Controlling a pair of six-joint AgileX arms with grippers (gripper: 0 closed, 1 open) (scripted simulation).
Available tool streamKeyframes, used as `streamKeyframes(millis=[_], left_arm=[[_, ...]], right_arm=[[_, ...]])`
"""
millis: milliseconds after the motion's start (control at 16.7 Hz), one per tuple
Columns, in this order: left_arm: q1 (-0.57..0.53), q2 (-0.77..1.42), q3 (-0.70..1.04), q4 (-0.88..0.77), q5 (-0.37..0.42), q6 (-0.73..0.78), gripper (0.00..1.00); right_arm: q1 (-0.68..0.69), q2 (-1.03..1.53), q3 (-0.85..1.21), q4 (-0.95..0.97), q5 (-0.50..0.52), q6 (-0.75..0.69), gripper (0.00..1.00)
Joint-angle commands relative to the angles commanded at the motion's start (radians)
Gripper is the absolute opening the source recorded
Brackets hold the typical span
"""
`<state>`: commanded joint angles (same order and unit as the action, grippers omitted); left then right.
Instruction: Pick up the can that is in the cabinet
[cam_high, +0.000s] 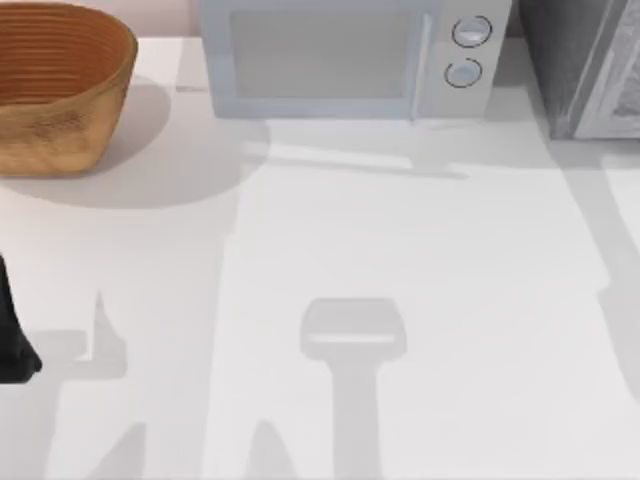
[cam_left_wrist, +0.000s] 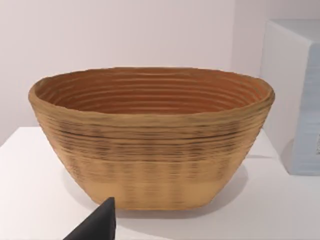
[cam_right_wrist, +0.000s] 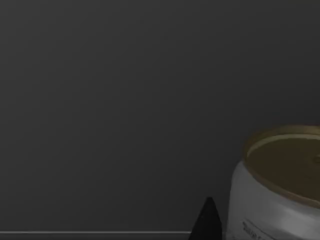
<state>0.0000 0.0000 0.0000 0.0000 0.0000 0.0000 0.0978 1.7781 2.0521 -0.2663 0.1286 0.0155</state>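
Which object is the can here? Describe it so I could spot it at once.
Start at the dark grey cabinet at the table's far right corner, beside the white microwave. The right wrist view looks at a dark inner wall, where the can stands upright. It is pale silver with a dull gold rimmed top and small print low on its side.

Woven basket (cam_high: 60, 95), far left: coiled, ribbed fibre, matt tan outside, warmer orange-brown within. Table (cam_high: 420, 260): smooth, matt white. Microwave (cam_high: 350, 60), far centre: smooth pale casing, faintly glossy door panel. Cabinet (cam_high: 570, 60), far right: speckled dark grey, stone-like, with a pale framed door. Can (cam_right_wrist: 280, 195): smooth whitish body, dull gold metallic lid, before a matt dark grey wall.
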Motion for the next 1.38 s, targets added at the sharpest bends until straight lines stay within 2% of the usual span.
streamKeyframes(millis=[660, 1380], left_arm=[[0.000, 0.000, 0.000, 0.000, 0.000, 0.000, 1.00], [0.000, 0.000, 0.000, 0.000, 0.000, 0.000, 1.00]], right_arm=[[0.005, -0.016, -0.005, -0.011, 0.003, 0.001, 0.00], [0.110, -0.478, -0.151, -0.327, 0.101, 0.000, 0.00]])
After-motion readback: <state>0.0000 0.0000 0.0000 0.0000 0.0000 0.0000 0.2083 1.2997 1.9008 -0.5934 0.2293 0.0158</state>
